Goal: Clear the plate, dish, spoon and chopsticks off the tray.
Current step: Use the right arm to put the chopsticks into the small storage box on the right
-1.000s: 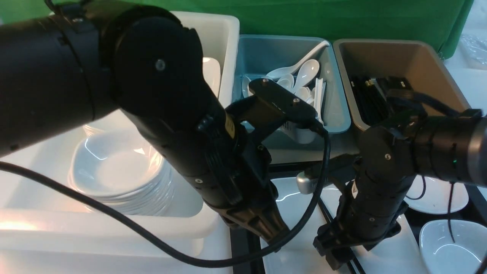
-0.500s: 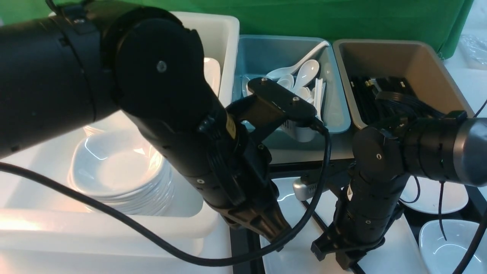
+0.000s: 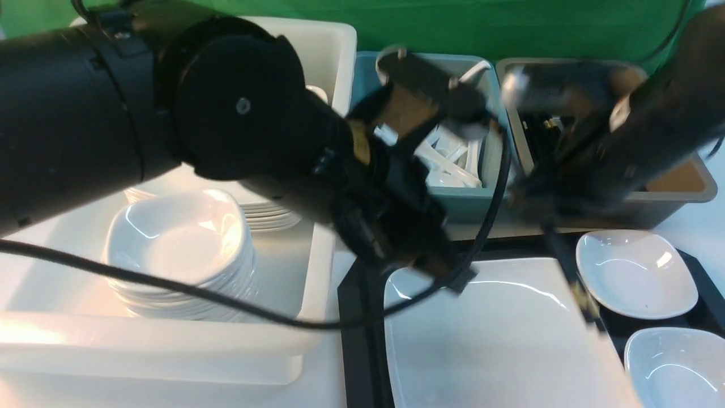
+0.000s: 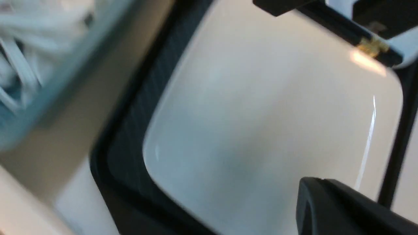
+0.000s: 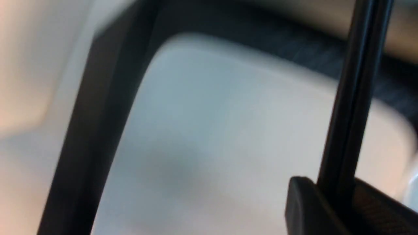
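My right gripper (image 3: 541,212) is shut on the black chopsticks (image 3: 569,272), which hang slanting down from it above the plate's far right corner. In the right wrist view the chopsticks (image 5: 356,98) stick out between the fingers of the gripper (image 5: 336,195). The large white plate (image 3: 498,334) lies on the black tray (image 3: 362,340). Two small white dishes (image 3: 637,275) (image 3: 674,362) sit on the tray to the plate's right. My left gripper (image 3: 450,277) hovers shut and empty over the plate's far left corner (image 4: 261,114). No spoon shows on the tray.
A white tub (image 3: 317,238) on the left holds stacked dishes (image 3: 181,249). Behind the tray, a blue tub (image 3: 470,198) holds several white spoons and a brown tub (image 3: 679,187) holds black chopsticks. My bulky left arm (image 3: 226,113) blocks much of the front view.
My right gripper closed on the chopsticks and lifted them off the plate, up and back toward the brown tub. My left arm also rose and pulled back, uncovering the plate.
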Robot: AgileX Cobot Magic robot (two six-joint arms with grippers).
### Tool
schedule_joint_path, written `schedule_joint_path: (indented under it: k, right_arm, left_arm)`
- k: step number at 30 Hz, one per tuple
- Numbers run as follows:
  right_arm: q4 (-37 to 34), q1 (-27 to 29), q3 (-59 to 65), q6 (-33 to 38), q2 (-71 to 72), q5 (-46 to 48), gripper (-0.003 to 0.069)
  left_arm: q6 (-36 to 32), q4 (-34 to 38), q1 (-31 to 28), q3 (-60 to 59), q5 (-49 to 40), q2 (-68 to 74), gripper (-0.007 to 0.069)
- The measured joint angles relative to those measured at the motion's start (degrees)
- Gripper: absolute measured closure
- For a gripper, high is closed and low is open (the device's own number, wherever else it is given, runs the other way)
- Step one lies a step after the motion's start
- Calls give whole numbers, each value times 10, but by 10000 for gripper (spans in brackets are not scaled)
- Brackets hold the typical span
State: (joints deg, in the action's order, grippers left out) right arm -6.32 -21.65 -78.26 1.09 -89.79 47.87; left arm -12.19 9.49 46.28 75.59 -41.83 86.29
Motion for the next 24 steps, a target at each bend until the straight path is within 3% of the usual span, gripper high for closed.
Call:
schedule_joint_path:
  k: [6, 10, 19, 24]
  right_arm:
    - [1, 106, -130, 6, -66, -132, 517]
    - [2, 145, -168, -2, -125, -228, 517]
    - [2, 181, -203, -16, -262, -324, 517]
    - [2, 182, -203, -16, -295, -323, 517]
  left_arm:
    - [4, -1, 0, 0, 324, 0, 624]
    - [6, -1, 0, 0, 404, 0, 624]
    - [7, -1, 0, 0, 316, 0, 624]
    - [7, -1, 0, 0, 254, 0, 624]
